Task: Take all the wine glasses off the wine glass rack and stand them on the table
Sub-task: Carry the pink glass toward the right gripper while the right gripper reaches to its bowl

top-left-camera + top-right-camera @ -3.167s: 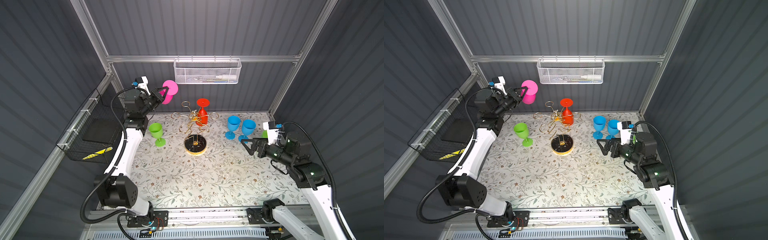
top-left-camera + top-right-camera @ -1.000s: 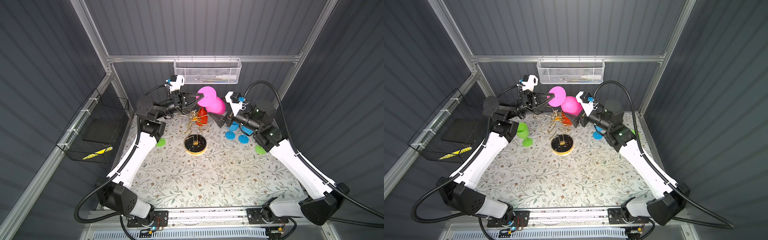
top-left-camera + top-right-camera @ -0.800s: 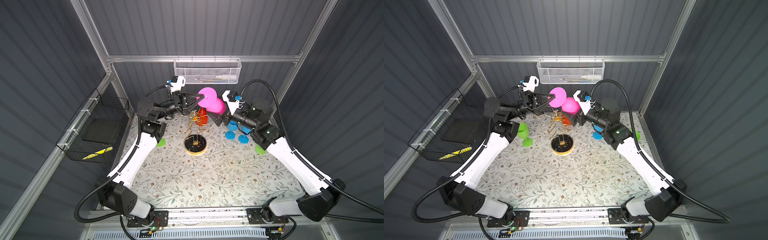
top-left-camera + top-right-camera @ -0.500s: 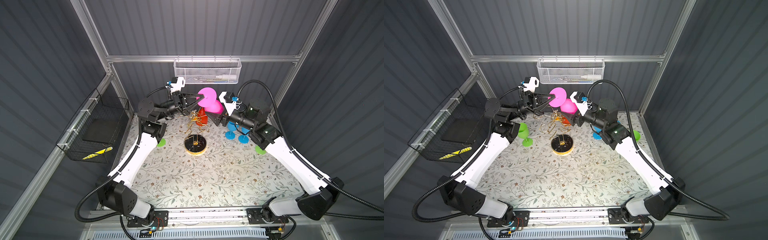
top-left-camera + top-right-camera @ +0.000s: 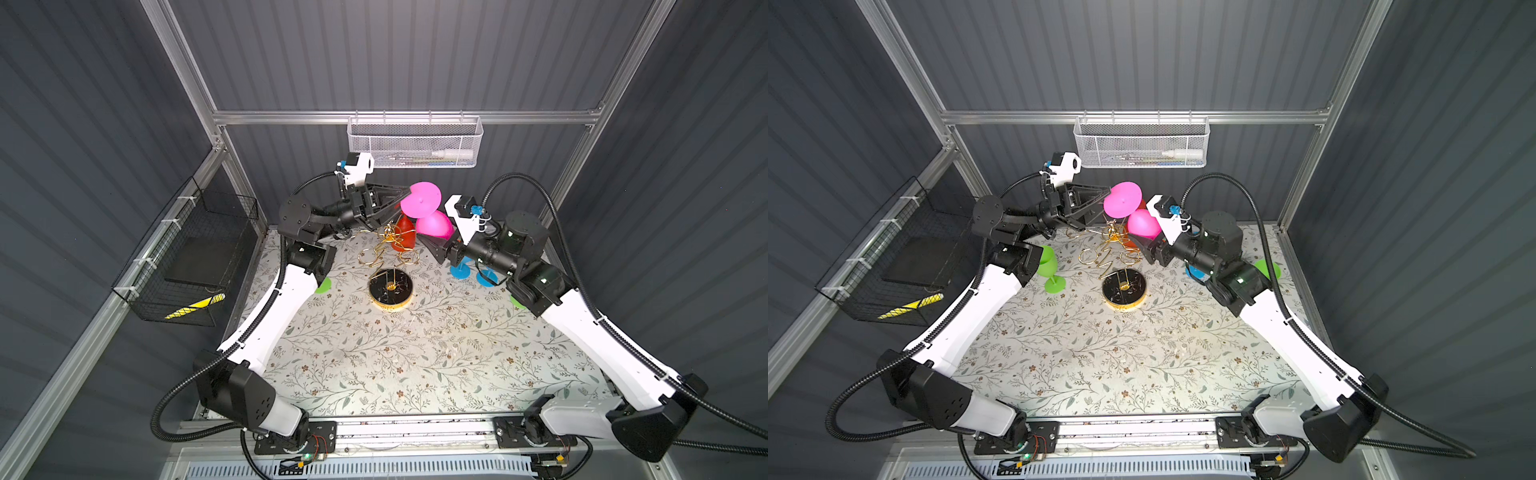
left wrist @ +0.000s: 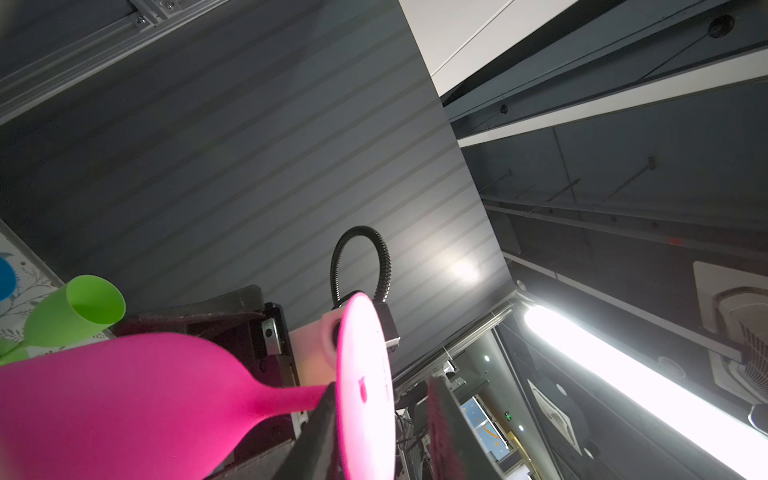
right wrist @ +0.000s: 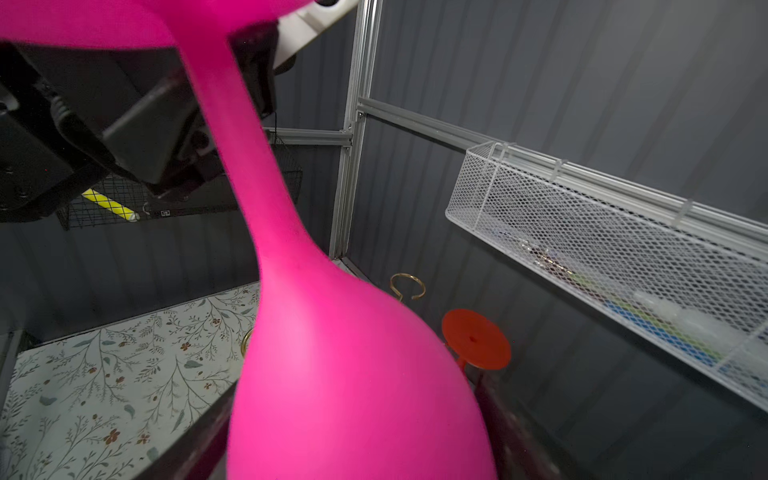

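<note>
A pink wine glass hangs in the air above the gold wire wine glass rack, between my two grippers. My right gripper is shut on its bowl, with a finger against each side. My left gripper is open around the round foot: one finger lies by the stem and the other stands apart from the foot. A red wine glass hangs upside down on the rack, its foot uppermost. The rack's round black base stands on the floral mat.
A green glass stands left of the rack. Two blue glasses and another green one stand to the right under my right arm. A white mesh basket hangs on the back wall and a black wire basket on the left wall.
My right gripper has moved in and closed round the pink bowl. My left gripper's jaws, shut on the stem before, have opened. The glass has moved to the right and up.
</note>
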